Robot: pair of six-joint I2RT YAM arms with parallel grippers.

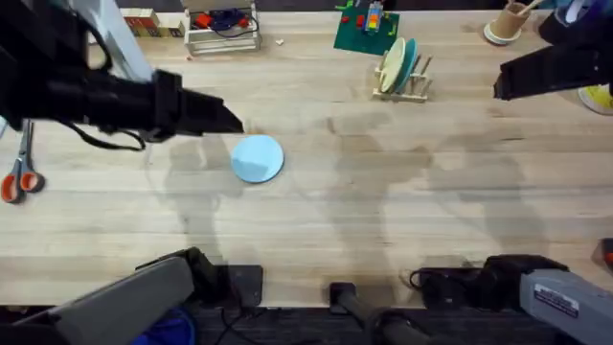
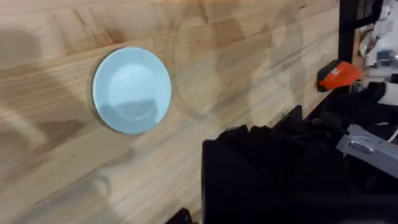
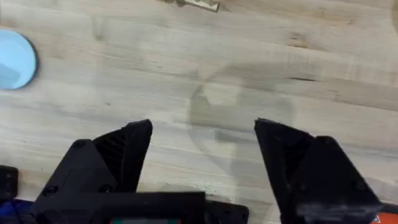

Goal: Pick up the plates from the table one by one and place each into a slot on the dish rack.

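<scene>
My left gripper (image 1: 235,123) hung above the table (image 1: 383,211), reaching in from the 9 o'clock side of the overhead view, its dark tip just at 11 o'clock of the light blue plate (image 1: 258,158) and not touching it. I couldn't tell whether those fingers were spread or pressed together; the left wrist cam gave me just a dark mass low in the pic. That cam did show the light blue plate (image 2: 132,90) lying flat on bare planks w/ nothing on it. My right gripper (image 3: 204,146) was spread wide, holding nothing, w/ bare wood grain between the two black fingers (image 3: 127,149); in the overhead view the right gripper (image 1: 500,88) sat toward 2 o'clock, well apart from the plate. The right wrist cam caught the light blue plate (image 3: 13,59) at the pic's edge, far from my fingers. The dish rack (image 1: 402,88) stood toward 1 o'clock on the table, w/ a cream plate (image 1: 391,65) and a teal plate (image 1: 409,61) already standing on edge between its pegs, side by side. Orange-handled scissors (image 1: 19,177) lay at the table's 9 o'clock edge, a white wooden crate (image 1: 222,34) at 11 o'clock, a green board (image 1: 366,31) near 12.
</scene>
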